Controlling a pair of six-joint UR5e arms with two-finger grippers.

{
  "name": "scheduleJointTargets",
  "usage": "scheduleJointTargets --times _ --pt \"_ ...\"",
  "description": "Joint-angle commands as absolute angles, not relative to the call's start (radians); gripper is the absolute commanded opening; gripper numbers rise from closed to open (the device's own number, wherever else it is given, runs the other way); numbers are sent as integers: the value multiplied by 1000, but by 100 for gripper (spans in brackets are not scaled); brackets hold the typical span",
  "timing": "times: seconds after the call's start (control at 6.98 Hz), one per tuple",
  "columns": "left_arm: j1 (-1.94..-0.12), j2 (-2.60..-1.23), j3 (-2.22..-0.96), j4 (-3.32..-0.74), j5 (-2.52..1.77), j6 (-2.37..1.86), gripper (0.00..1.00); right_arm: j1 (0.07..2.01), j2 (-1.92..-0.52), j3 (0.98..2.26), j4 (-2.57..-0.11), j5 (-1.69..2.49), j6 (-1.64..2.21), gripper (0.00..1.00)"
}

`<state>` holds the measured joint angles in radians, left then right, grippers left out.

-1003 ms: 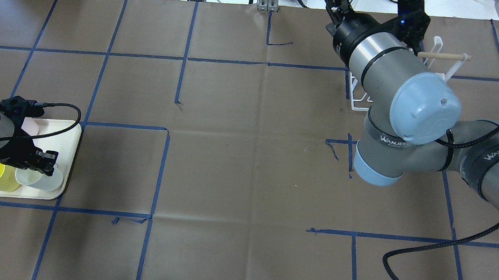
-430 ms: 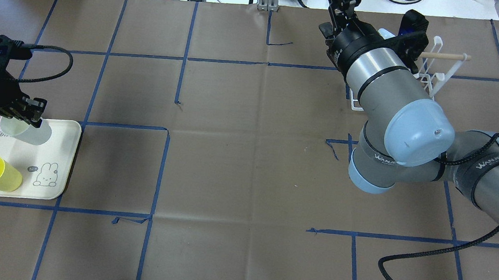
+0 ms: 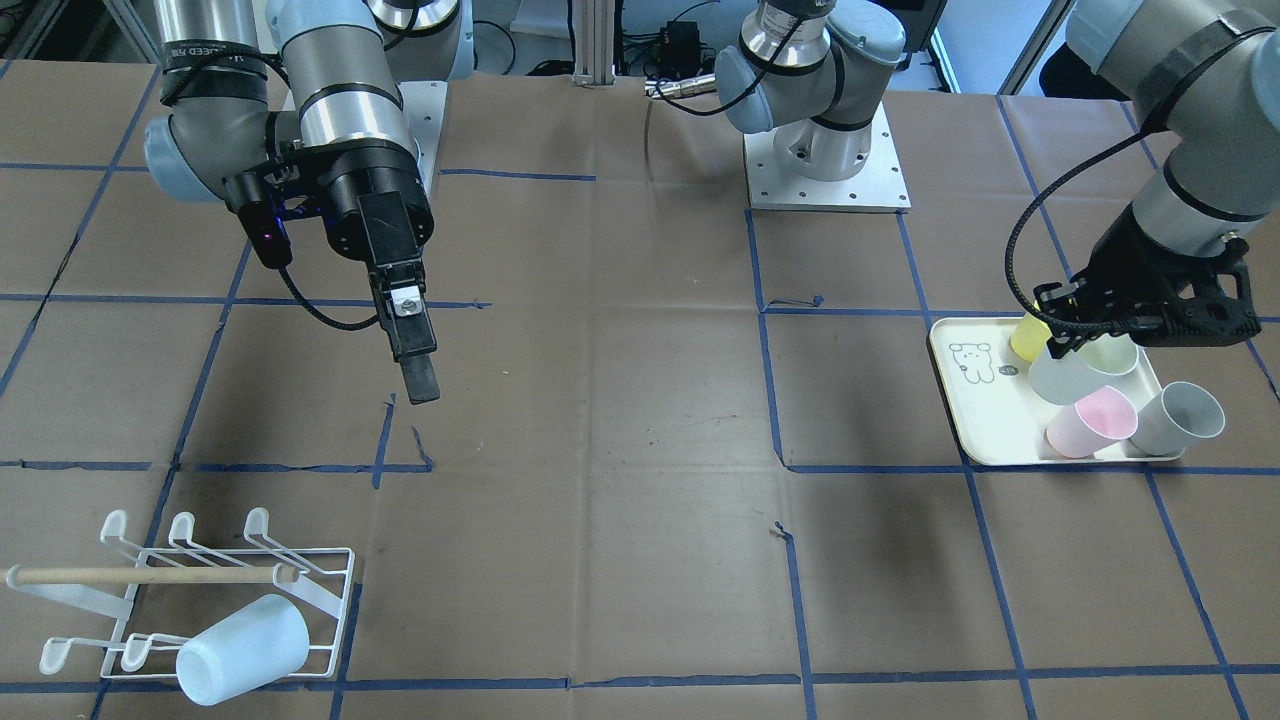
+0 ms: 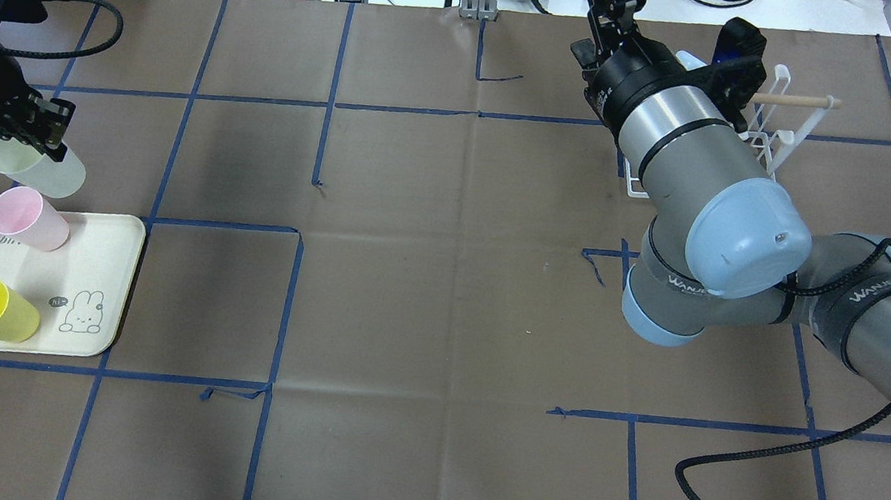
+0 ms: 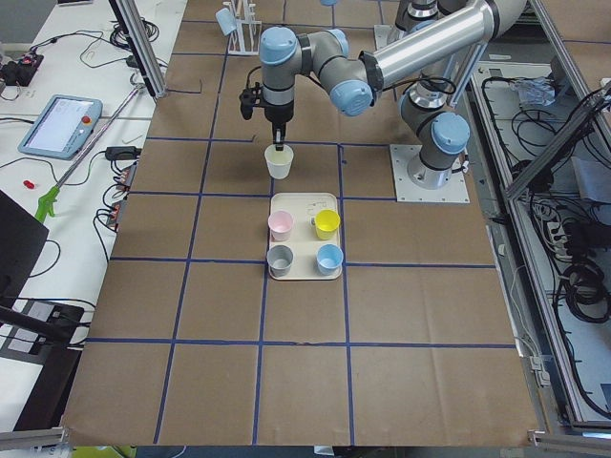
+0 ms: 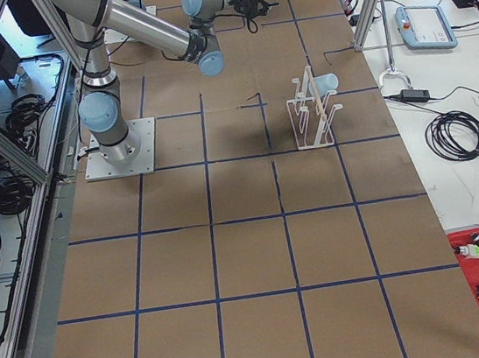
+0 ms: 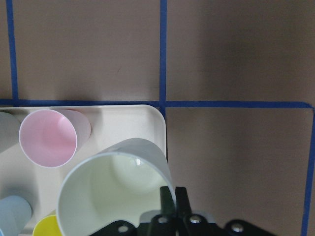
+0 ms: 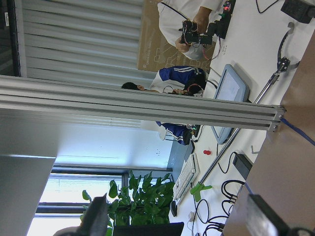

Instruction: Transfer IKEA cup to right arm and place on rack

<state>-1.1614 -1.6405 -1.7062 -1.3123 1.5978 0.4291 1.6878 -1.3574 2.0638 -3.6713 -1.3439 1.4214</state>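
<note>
Though light and thin-walled, the IKEA cup (image 4: 35, 168) looks like slick plastic that would flex under a hard squeeze, so the rim is the sensible hold. The left pincer (image 4: 53, 147) is clamped on that rim, and the cup hangs raised beside the tray (image 4: 106, 287). The right pincer (image 3: 420, 385) is spread, empty and well apart.

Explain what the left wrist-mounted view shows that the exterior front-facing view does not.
Only the wrist view shows inside the pale green cup, down to its bottom, with the left claw pinching its rim. Only the front-facing view shows the rack with a pale blue cup on it, and the right claw, empty. Both show that cup, the pink cup and the cream tray.
</note>
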Motion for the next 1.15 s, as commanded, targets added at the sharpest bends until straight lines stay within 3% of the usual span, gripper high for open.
scheduleJointTargets --times 0.0,0.57,1.0 --pt "-1212 -1709 -1588 -1324 1515 457 0 1689 -1358 2065 -3668 -1338 1509 100" --pt "-1210 -1767 -1618 -1061 825 491 0 1690 -1367 2066 -3649 -1339 1517 100" --pt "-1223 -1810 -1638 -863 556 544 0 1703 -1365 2068 -3598 -1335 1517 100"
